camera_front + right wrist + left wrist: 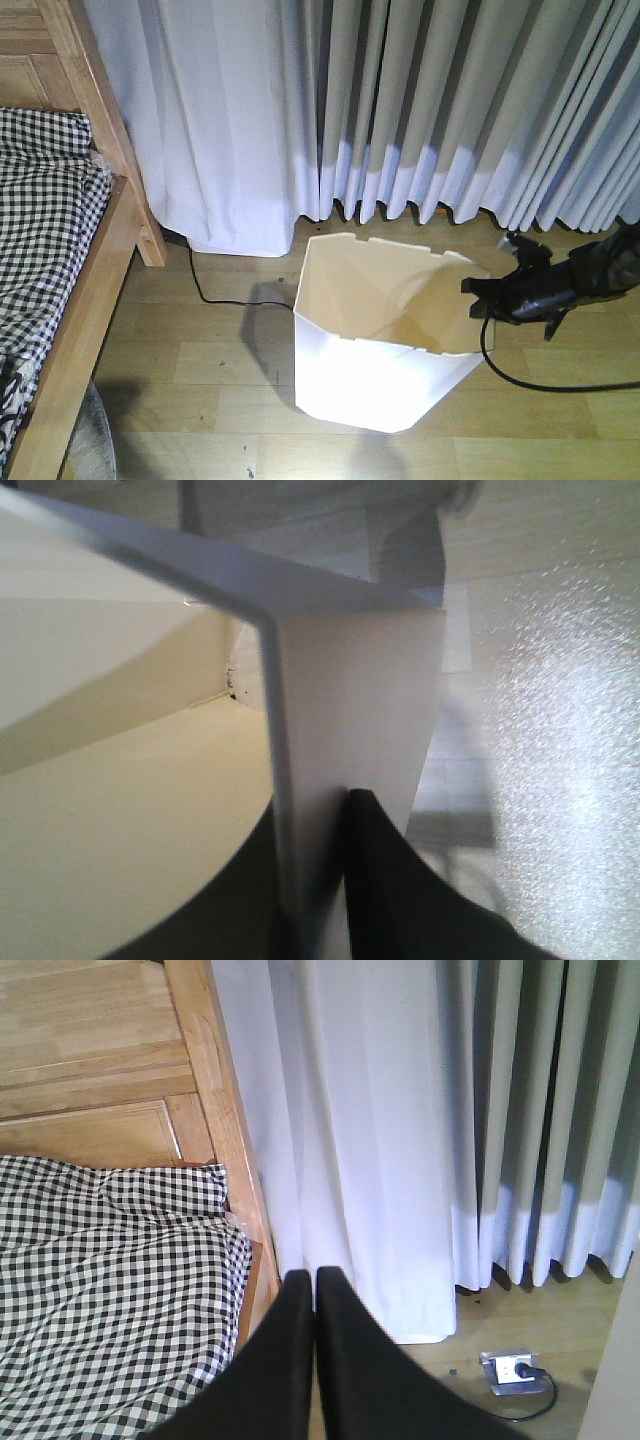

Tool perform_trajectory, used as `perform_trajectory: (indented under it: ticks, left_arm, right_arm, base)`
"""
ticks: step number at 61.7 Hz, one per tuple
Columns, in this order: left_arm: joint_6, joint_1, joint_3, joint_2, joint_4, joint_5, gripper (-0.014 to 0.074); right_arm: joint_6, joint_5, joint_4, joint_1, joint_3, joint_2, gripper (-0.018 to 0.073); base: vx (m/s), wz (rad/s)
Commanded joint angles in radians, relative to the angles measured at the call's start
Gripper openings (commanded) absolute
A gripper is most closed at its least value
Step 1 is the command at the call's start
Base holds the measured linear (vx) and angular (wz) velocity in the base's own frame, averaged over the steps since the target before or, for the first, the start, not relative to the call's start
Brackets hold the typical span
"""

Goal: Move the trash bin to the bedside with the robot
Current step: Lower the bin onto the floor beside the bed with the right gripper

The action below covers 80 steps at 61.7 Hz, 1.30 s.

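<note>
The white faceted trash bin (360, 370) is held tilted above the wooden floor, its cream inside showing, a short way right of the bed. The bedside is at the left: a light wooden post (105, 120) and black-and-white checked bedding (45, 210). My right gripper (478, 298) reaches in from the right and is shut on the bin's right rim. In the right wrist view its fingers straddle the bin wall (350, 680), the right gripper (315, 810) having one finger inside and one outside. My left gripper (314, 1278) is shut and empty, above the bed's edge (225, 1130).
Long grey-white curtains (400, 100) hang to the floor behind the bin. A black cable (205, 285) runs over the floor between bed post and bin. A floor socket with a plug (512, 1370) lies near the curtain. The arm's cable (520, 378) trails at the right.
</note>
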Motion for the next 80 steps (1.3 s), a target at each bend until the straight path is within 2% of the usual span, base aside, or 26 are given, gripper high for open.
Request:
perform_trajectory:
  ticks: [1,36,44,51,57,80]
  left_arm:
    - [-0.008,-0.006,0.028,-0.009,-0.004,-0.074,-0.0006]
    - [-0.008,-0.006,0.028,-0.009,-0.004,-0.074,-0.0006]
    - [-0.008,-0.006,0.028,-0.009,-0.004,-0.074,-0.0006]
    - [-0.008,-0.006,0.028,-0.009,-0.004,-0.074,-0.0006]
    - [-0.008,-0.006,0.028,-0.009,-0.004,-0.074,-0.0006]
    - [-0.008,-0.006,0.028,-0.009,-0.004,-0.074,-0.0006]
  right_arm:
    - [0.027,0.215,0.046,-0.004,-0.061,-0.008,-0.0006]
    - [0.062,0.255,0.042,0.002,-0.307,0.264,-0.0006]
    - [0.098,0.251,-0.048,0.030,-0.389,0.303,-0.0006]
    - [0.191,0.251,-0.159,0.059,-0.469,0.339,-0.0006]
    - [0.267,0.255,-0.207,0.067,-0.525,0.372,-0.0006]
    - [0.285,0.246,-0.246,0.068,-0.643,0.441,-0.0006]
  base:
    - [0.00,0.00]
    - [0.00,0.00]
    - [0.00,0.00]
    - [0.00,0.00]
    - [0.00,0.00]
    - [0.00,0.00]
